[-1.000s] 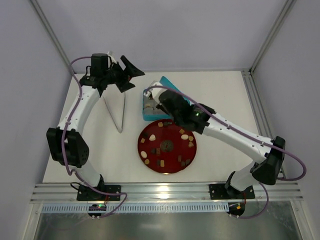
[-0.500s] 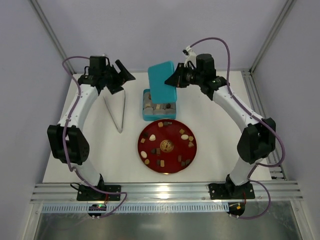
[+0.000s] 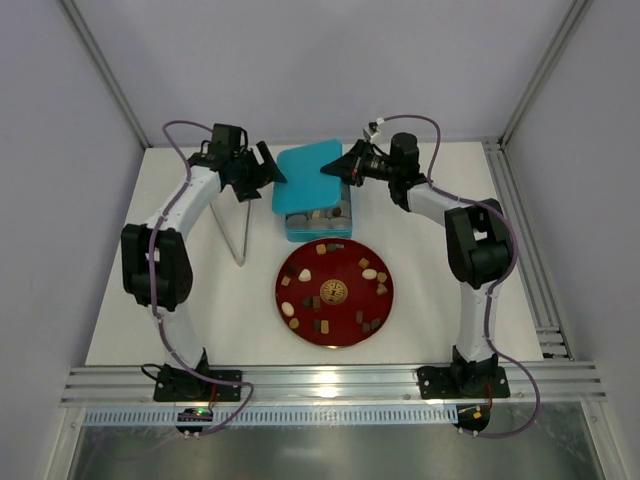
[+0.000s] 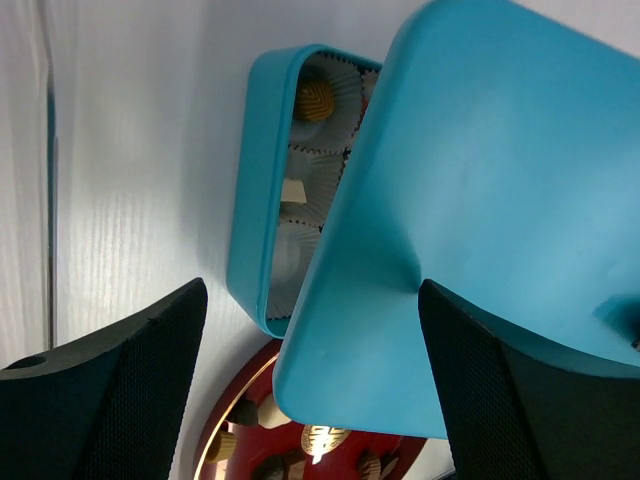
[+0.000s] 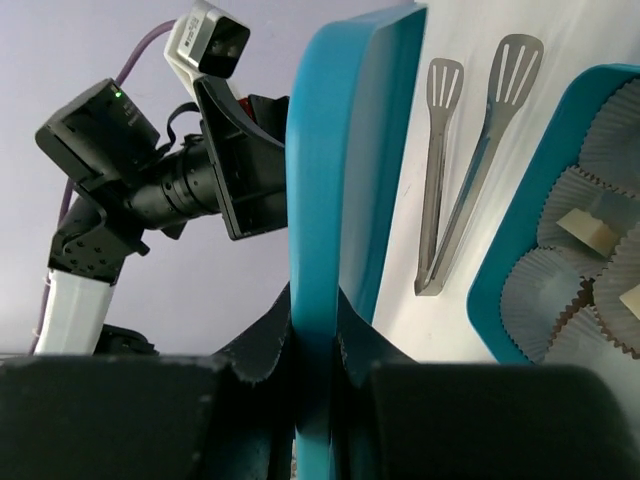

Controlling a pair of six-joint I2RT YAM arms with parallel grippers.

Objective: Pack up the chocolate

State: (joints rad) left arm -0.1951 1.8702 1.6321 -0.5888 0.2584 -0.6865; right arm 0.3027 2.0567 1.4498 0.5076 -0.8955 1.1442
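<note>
Fingers, right arm: right fingers are pressed onto both faces of one edge of the teal lid, pinching it at the lid's 3 o'clock side in the top view.
Fingers, left arm: left fingers are spread wide and grip nothing. They sit just beside the lid's 9 o'clock edge; contact cannot be confirmed.
Lid attitude: raised and tilted above the teal box. It covers the 12 o'clock part of the box and leaves the 6 o'clock row of cups exposed.
Box contents: pleated paper cups, several of them bare. A few hold cream pieces and one holds a gold ball.
Chocolate location: chocolate lies mostly scattered on the red plate, at 6 o'clock of the box.
Tool: tongs lie unused on the tabletop, at 9 o'clock of the box.
Step in hand (judgement): lid handling only. Packing is far from finished, since the plate is loaded and cups are vacant.
Next move (judgement): either close the left fingers on the 9 o'clock edge for a two-handed carry, or set the lid aside. The cups must be fully uncovered before any transfer from the plate.
</note>
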